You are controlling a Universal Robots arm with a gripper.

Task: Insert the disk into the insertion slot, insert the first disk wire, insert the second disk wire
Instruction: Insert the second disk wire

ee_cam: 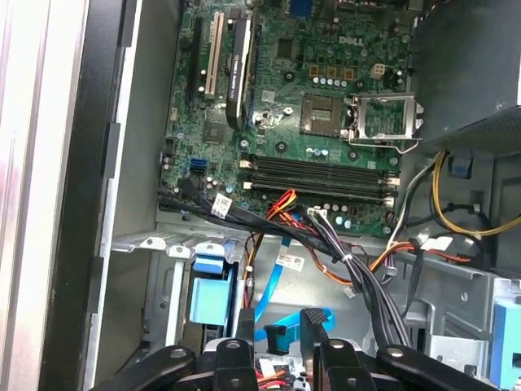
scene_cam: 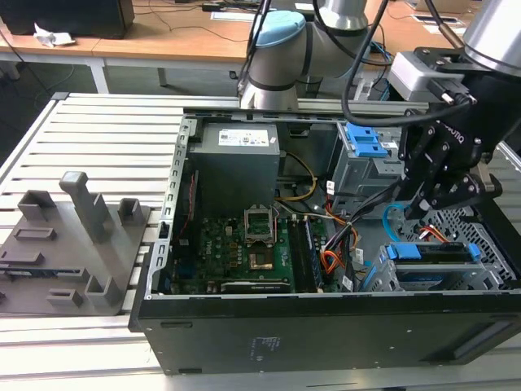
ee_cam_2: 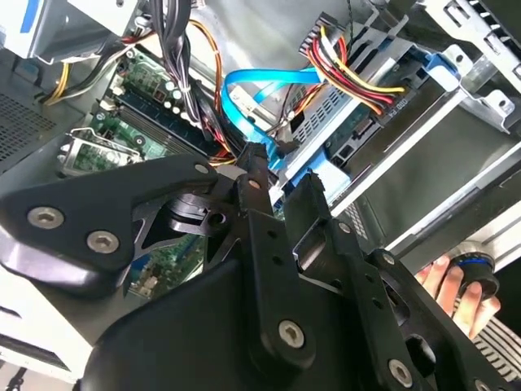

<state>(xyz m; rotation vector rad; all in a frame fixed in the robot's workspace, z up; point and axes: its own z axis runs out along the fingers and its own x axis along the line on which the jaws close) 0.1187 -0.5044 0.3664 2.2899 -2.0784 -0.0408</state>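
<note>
Slatted metal table (scene_cam: 98,122) under wooden desks (scene_cam: 163,37); the hand (scene_cam: 435,195) hovers at the blue cable's end, grip state unclear.

You are working in a robotics lab or test workshop. In the exterior view an open computer case (scene_cam: 326,269) lies on a slatted aluminium workbench (scene_cam: 106,130) at the frame's centre, with grey printed fixtures (scene_cam: 73,236) standing at the left of the frame. Behind, along the top edge, wooden desks (scene_cam: 163,37) carry cables and papers, and a Universal Robots arm (scene_cam: 281,49) rises at the upper middle, mounted by the bench.
</note>
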